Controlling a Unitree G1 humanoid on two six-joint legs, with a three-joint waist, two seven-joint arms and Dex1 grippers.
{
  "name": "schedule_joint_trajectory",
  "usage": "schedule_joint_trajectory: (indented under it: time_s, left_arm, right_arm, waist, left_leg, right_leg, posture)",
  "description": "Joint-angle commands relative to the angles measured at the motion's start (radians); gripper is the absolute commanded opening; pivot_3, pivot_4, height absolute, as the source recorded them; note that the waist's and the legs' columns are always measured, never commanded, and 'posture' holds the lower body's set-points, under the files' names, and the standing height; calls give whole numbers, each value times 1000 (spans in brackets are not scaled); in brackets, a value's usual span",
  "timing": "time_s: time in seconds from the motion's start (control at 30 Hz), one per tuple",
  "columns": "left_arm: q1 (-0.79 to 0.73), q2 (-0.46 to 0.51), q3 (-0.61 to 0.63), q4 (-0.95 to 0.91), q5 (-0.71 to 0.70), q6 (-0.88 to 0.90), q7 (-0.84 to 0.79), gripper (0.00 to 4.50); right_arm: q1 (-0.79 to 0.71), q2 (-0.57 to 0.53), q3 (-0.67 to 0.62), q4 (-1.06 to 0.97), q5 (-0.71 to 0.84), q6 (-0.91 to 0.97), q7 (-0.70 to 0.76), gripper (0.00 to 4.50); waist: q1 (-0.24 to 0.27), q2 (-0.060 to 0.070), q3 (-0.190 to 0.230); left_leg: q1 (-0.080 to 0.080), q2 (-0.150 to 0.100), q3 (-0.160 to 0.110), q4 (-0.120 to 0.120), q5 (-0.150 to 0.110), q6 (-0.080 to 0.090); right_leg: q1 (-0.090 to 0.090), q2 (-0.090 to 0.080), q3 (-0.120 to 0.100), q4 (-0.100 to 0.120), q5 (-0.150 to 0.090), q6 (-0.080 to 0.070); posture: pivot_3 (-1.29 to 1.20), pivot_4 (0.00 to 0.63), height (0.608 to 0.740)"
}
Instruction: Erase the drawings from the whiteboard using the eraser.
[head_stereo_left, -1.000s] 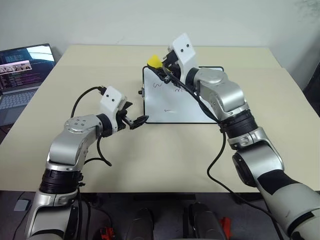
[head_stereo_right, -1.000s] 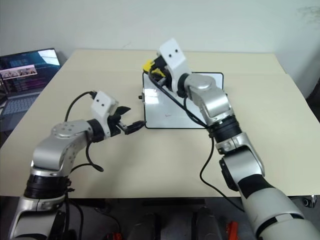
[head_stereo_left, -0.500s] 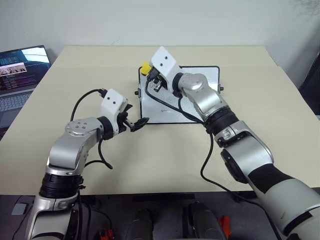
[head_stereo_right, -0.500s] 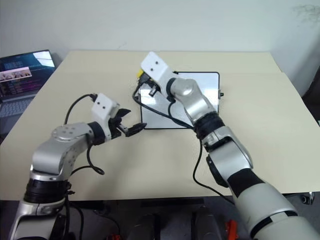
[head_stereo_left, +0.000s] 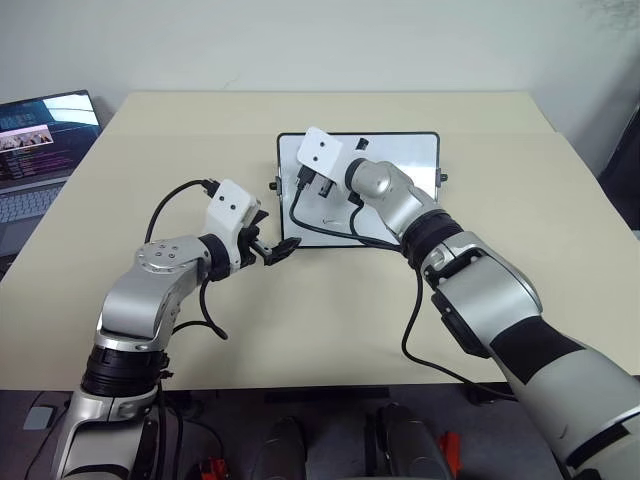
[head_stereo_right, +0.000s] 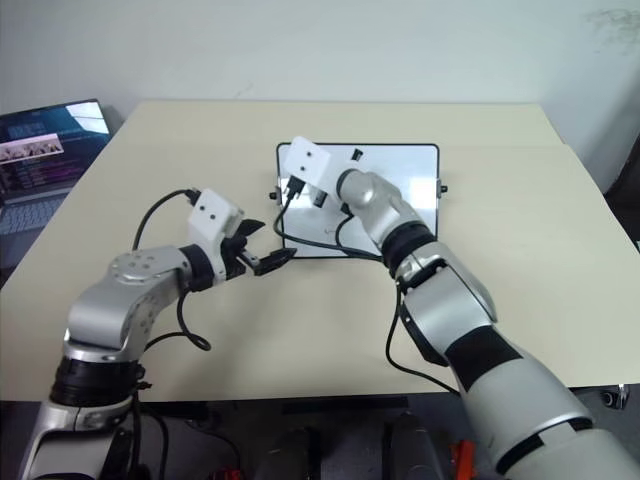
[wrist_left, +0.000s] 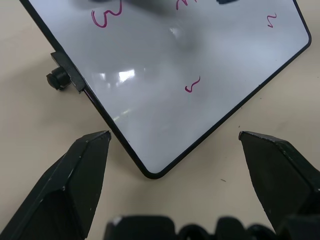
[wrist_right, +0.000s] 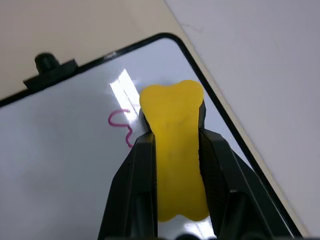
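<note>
The step in hand is the wiping itself: the right gripper (wrist_right: 175, 150) is closed on the eraser (wrist_right: 176, 150), both fingers pressed on its sides, and it is over the far left part of the board (head_stereo_left: 400, 215), near the corner. I judge that the eraser is close to the surface, but I cannot tell if it touches already. A red squiggle (wrist_right: 121, 126) lies just beside the eraser, on the side of the small black knob (wrist_right: 46, 62).

The left gripper (wrist_left: 175, 145) is wide open and holds nothing. It hangs just before the near left corner of the board, one finger on each side of this corner, apart from the frame. It could steady the board if it closes there.

The next move, in my opinion, asks to press the eraser flat on the board and to slide it over the squiggle beside it, then toward the other marks. The board may slip on the table (head_stereo_left: 330, 330) under the push, so the pressure must be light.

The board is white and glossy with a thin black frame and round corners. It lies flat in the middle of the table. Several drawings are on it: a red loop (wrist_left: 106, 16), a small red mark (wrist_left: 192, 85) and another (wrist_left: 271, 19) near the edge
</note>
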Motion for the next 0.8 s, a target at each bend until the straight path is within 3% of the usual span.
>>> schedule_joint_trajectory:
  time_s: [0.03,0.43,0.8]
  left_arm:
    - [2,30,41,-62,-8,6,0,4500]
    - [7,83,65,-80,-17,29,-8,4500]
    - [-4,78,49,-71,-12,23,-3,4500]
  right_arm:
    - [-23,30,7,7,-27,-24,-14,857]
    - [42,80,33,28,-72,21,104,850]
    - [-10,-9,-87,44,-22,65,-73,829]
  waist:
    - [-2,0,0]
    - [-9,0,0]
    - [4,0,0]
  left_leg:
    - [0,0,0,0,0,0]
    - [2,0,-1,1,0,0]
    - [2,0,-3,2,0,0]
  right_leg:
    - [0,0,0,0,0,0]
    - [2,0,0,2,0,0]
    - [3,1,-2,2,0,0]
  posture:
    - [0,150,740]
    - [0,150,740]
    - [0,150,740]
